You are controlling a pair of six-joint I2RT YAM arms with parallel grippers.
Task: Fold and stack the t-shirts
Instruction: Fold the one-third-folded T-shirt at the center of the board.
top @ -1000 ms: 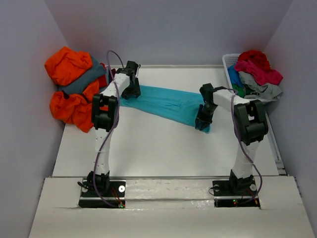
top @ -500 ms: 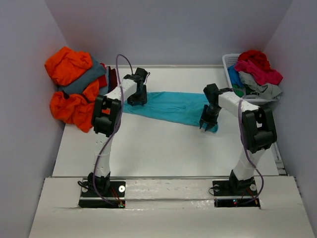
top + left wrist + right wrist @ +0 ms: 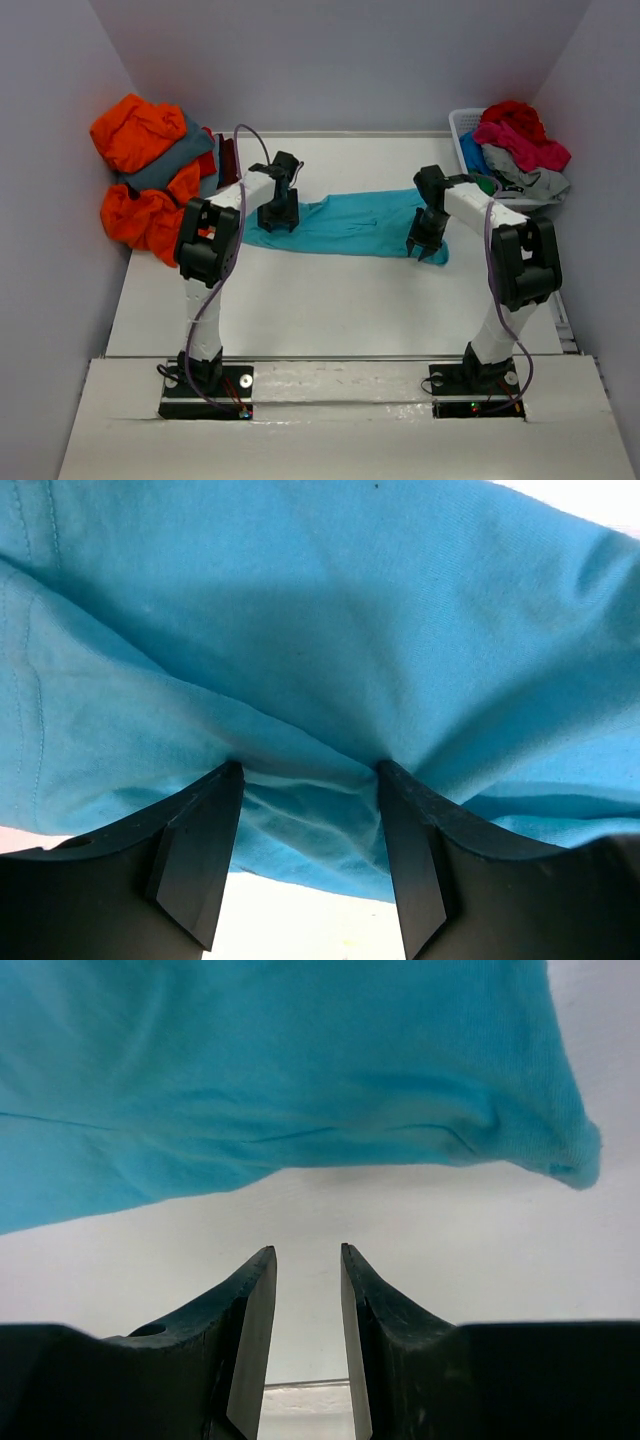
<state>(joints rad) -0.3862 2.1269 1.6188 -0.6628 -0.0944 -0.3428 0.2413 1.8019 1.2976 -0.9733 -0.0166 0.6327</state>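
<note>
The turquoise t-shirt (image 3: 345, 222) lies spread in a long band across the middle of the table. My left gripper (image 3: 278, 215) stands on its left end. In the left wrist view that gripper (image 3: 305, 768) is open, both tips pressed into the turquoise cloth (image 3: 320, 630), which wrinkles between them. My right gripper (image 3: 428, 245) is at the shirt's right end. In the right wrist view it (image 3: 308, 1250) is open by a narrow gap over bare table, with the shirt's edge (image 3: 250, 1060) just beyond the tips and nothing between the fingers.
Orange shirts (image 3: 135, 130), a slate grey one (image 3: 165, 165) and a maroon one (image 3: 228, 155) are heaped at the back left. The white basket (image 3: 462, 125) at the back right holds red (image 3: 512, 115), pink (image 3: 520, 145), light grey (image 3: 535, 180) and green (image 3: 483, 183) shirts.
The turquoise shirt has swung from a slant to nearly level across the table. My left gripper came nearer and rightward with it. My right gripper shifted right.
</note>
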